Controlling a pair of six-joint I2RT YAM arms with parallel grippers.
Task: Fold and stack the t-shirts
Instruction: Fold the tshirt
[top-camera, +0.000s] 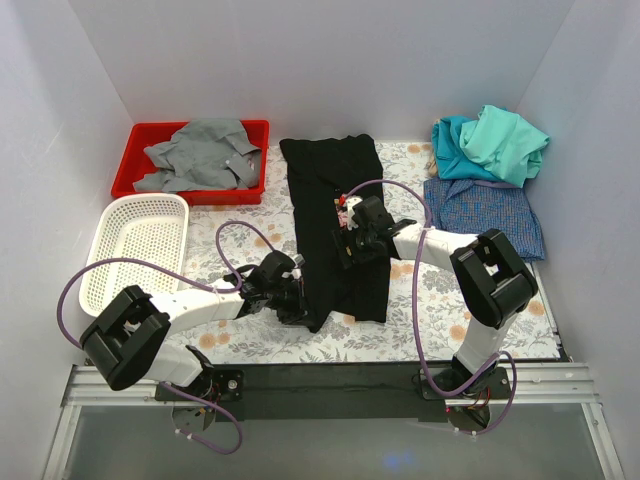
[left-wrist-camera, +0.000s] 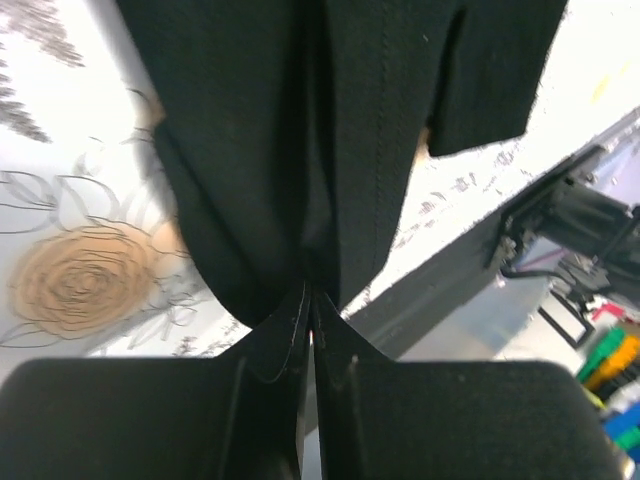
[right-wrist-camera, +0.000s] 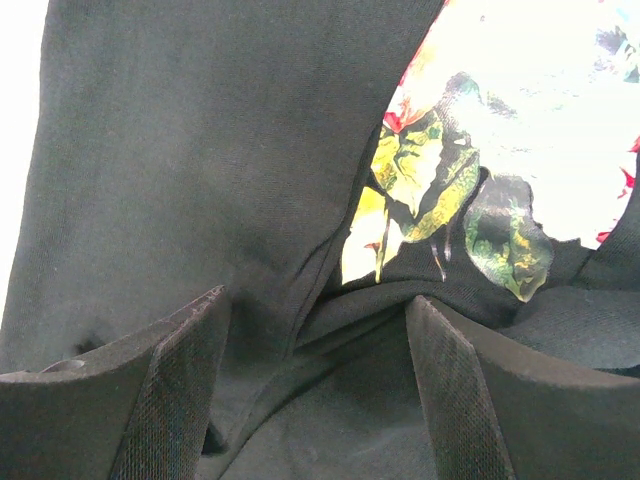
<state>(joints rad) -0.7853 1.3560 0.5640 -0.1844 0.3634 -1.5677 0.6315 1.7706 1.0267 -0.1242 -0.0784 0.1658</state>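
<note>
The black t-shirt (top-camera: 335, 190) lies folded into a long strip down the middle of the table, with its rose print (right-wrist-camera: 440, 170) partly showing. My left gripper (top-camera: 297, 301) is shut on the shirt's near left edge, and in the left wrist view the cloth (left-wrist-camera: 300, 150) hangs from the closed jaws (left-wrist-camera: 310, 300). My right gripper (top-camera: 349, 249) is open over the middle of the shirt, its fingers (right-wrist-camera: 175, 385) astride a ridge of black cloth (right-wrist-camera: 330, 330). A mint-green shirt (top-camera: 505, 140), a teal shirt (top-camera: 452, 150) and a blue-checked shirt (top-camera: 485, 212) are heaped at the back right.
A red bin (top-camera: 140, 165) at the back left holds a grey shirt (top-camera: 205, 155). A white mesh basket (top-camera: 140, 245) stands at the left. The floral tablecloth (top-camera: 250, 225) covers the table. White walls close in three sides.
</note>
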